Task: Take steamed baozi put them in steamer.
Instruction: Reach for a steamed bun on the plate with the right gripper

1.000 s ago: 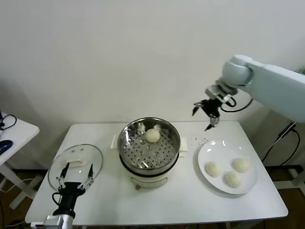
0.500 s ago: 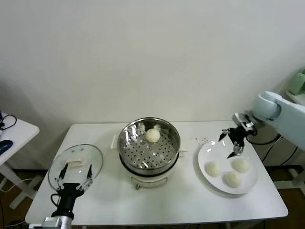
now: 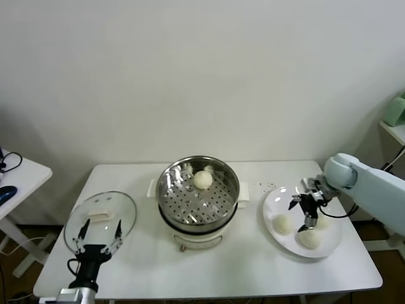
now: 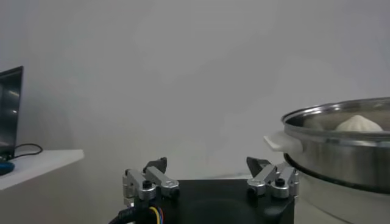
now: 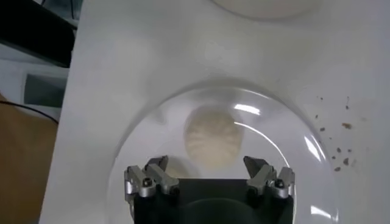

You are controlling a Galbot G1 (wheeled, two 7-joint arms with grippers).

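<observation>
The shiny steel steamer (image 3: 198, 201) stands mid-table on its white base with one baozi (image 3: 202, 180) inside; both show in the left wrist view, steamer (image 4: 341, 143) and baozi (image 4: 359, 123). Three baozi lie on the white plate (image 3: 285, 199) at the right: one at the left (image 3: 282, 223), one at the front (image 3: 309, 239), one at the right (image 3: 323, 220). My right gripper (image 3: 302, 212) is open and empty, low over the plate among them. In the right wrist view it (image 5: 207, 165) hangs just above one baozi (image 5: 213, 135). My left gripper (image 3: 96, 237) is open and parked at the front left.
A round glass lid (image 3: 100, 218) lies on the table left of the steamer, right behind my left gripper. Dark crumbs (image 3: 264, 186) dot the table between steamer and plate. A side table (image 3: 16, 177) stands at the far left.
My right arm has swung from high above the table's back right down onto the plate, still open and empty. The left arm and the baozi have not moved.
</observation>
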